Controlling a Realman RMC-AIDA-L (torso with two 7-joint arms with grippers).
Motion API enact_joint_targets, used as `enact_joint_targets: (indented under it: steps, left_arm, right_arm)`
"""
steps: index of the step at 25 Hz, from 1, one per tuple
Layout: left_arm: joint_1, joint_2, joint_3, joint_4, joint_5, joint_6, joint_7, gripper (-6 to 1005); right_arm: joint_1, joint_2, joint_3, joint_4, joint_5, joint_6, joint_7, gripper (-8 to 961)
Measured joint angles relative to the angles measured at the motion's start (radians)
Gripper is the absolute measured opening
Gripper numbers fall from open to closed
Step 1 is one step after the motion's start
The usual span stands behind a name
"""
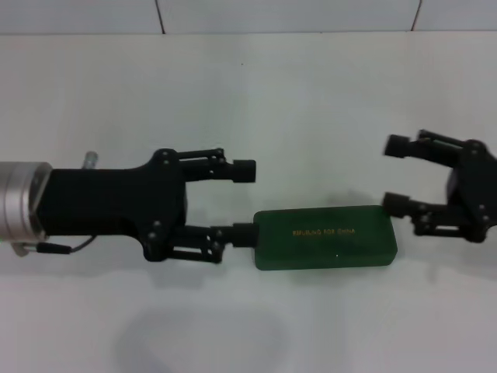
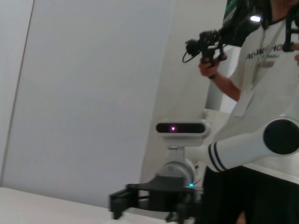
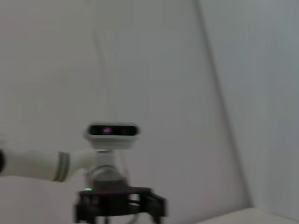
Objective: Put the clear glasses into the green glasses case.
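- Centrally, the green glasses case (image 1: 325, 237) is seen lying flat and closed on the white table (image 1: 248, 93) in the head view, its long side running left to right and its gold lettering facing up.
- To the left of the case, the left gripper (image 1: 245, 200) is held high over the table with its fingers spread wide.
- One left fingertip (image 1: 242, 233) is seen right at the case's left end; whether it touches cannot be told.
- The other left fingertip (image 1: 244, 170) is seen farther back, apart from the case.
- To the right, the right gripper (image 1: 397, 174) is likewise held wide open, pointing toward the case.
- Its nearer fingertip (image 1: 396, 203) is seen just beside the case's upper right corner, and its farther fingertip (image 1: 397, 144) is well clear of the case.
- The clear glasses cannot be made out in any view; only a faint grey oval shadow (image 1: 198, 342) is seen on the table at the front.
- In the left wrist view, the right gripper (image 2: 154, 200) and its wrist camera (image 2: 181, 128) are seen across the table, with a person (image 2: 261, 70) behind holding a camera rig (image 2: 205, 44).
- In the right wrist view, the left gripper (image 3: 119, 205) is seen below its wrist camera (image 3: 112, 131), before a plain wall.
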Motion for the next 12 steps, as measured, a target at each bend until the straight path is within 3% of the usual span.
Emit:
enact_joint_targets:
  steps: [5,12]
  left_arm:
    - [0.009,-0.002,-0.074,0.003,0.035,0.006,0.009,791]
    - [0.013,0.026,-0.092,0.008,0.040,0.025,0.006,791]
  right_arm:
    - [0.034,0.001,-0.117,0.009,0.058,0.003,0.003,824]
    - [0.050,0.002,-0.135,0.010,0.069,-0.001,0.007,825]
